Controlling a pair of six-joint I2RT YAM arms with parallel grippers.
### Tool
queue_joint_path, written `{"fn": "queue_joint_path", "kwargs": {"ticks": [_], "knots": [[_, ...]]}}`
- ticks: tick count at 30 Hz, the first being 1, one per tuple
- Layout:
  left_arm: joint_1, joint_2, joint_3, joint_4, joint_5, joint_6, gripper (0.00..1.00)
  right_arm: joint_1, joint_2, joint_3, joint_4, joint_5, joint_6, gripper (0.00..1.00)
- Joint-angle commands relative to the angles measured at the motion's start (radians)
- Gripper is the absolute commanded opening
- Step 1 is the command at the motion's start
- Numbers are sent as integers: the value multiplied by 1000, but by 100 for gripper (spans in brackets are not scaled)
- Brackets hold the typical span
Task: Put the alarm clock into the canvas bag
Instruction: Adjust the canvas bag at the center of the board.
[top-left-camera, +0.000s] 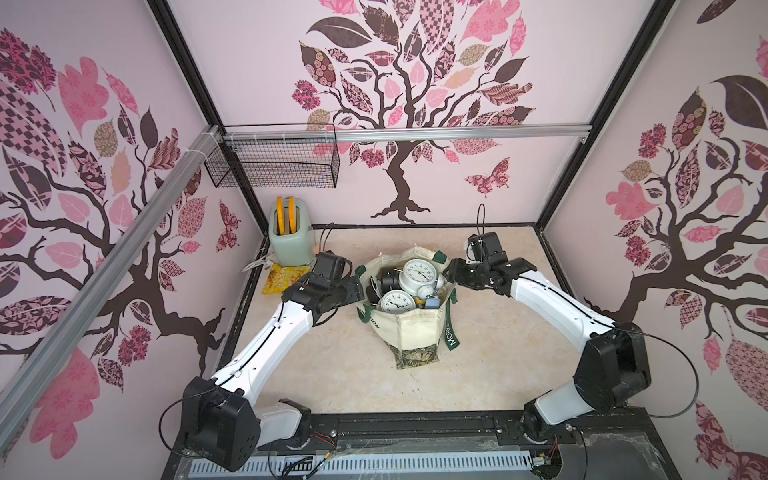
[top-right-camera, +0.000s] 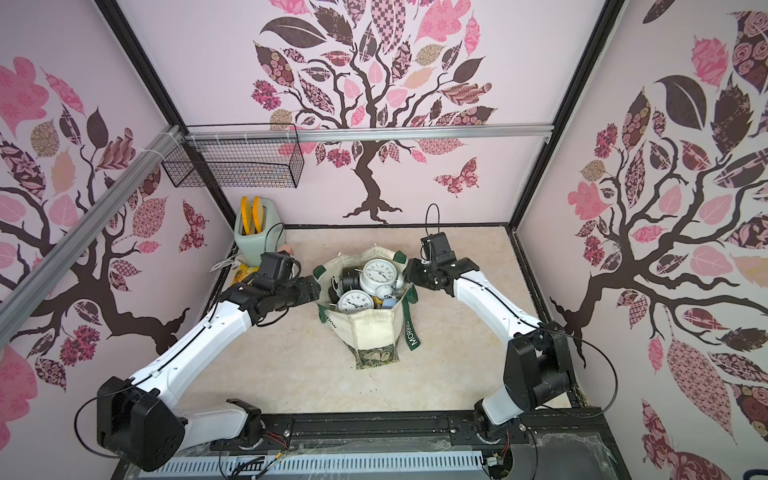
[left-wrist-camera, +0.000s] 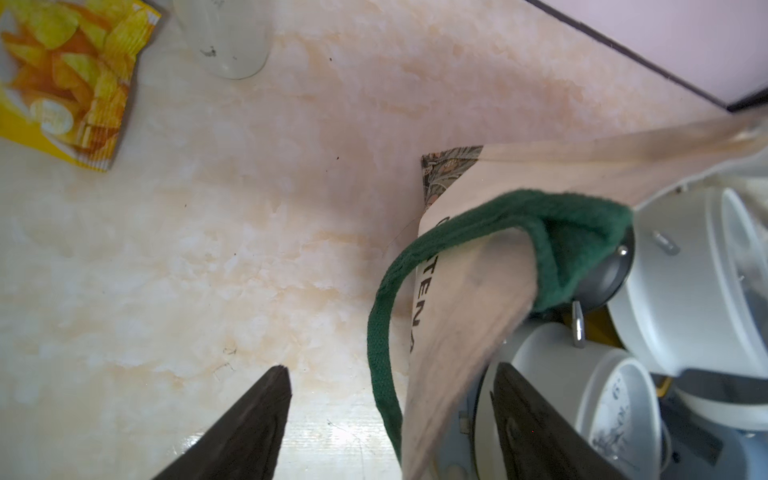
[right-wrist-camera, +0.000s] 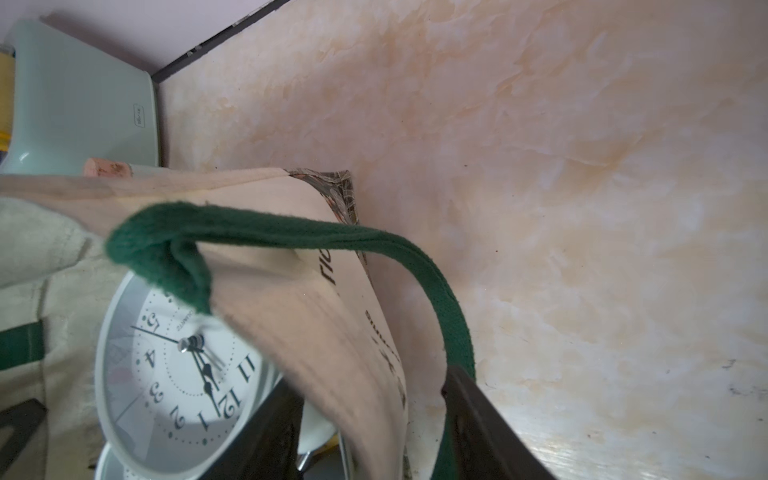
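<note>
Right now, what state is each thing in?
Cream canvas bag with green straps: upright, mouth open.
White round alarm clocks: inside the bag, faces showing.
Mint-green toaster: two orange slices standing in slots.
Yellow chip packet: lying flat.
Left gripper: open, straddling bag rim.
Right gripper: open, straddling bag rim.

The bag (top-left-camera: 409, 332) stands mid-worktop (top-left-camera: 332, 374) with several clocks (top-left-camera: 419, 272) in it, the left gripper (top-left-camera: 360, 291) at its left rim and the right gripper (top-left-camera: 448, 271) at its right rim. A toaster (top-left-camera: 289, 245) stands in the back left corner, with a chip packet (top-left-camera: 280, 279) just before it by the left edge and a wire basket (top-left-camera: 274, 166) hanging above.
</note>
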Motion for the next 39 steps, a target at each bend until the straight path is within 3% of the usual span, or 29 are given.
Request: {"fn": "queue_joint_path", "kwargs": {"ticks": [1,4,6,12,17,22,31,35,37,39], "knots": [[1,11,-34,119,136,17,49,4,18,57,11,-92,-23,34],[-1,29,-2,159,258,57,14,26,-8,65,22,-135,-35,7],[-16,38,54,145,288,82,0,37,-37,72,30,-172,-23,0],[-137,35,233,77,184,146,0,95,-113,165,-12,-151,-16,0],[-126,15,242,53,95,140,0,96,-135,193,-43,-80,-34,0],[-4,45,253,69,227,89,0,96,-151,148,-17,-44,15,0],[16,129,238,132,272,72,0,97,-167,-3,111,8,104,0],[18,115,196,151,253,52,0,96,-176,-59,145,19,117,12],[18,97,195,139,228,59,17,95,-181,-63,142,29,115,35],[19,71,193,129,204,76,36,95,-194,-62,140,41,101,43]]}}
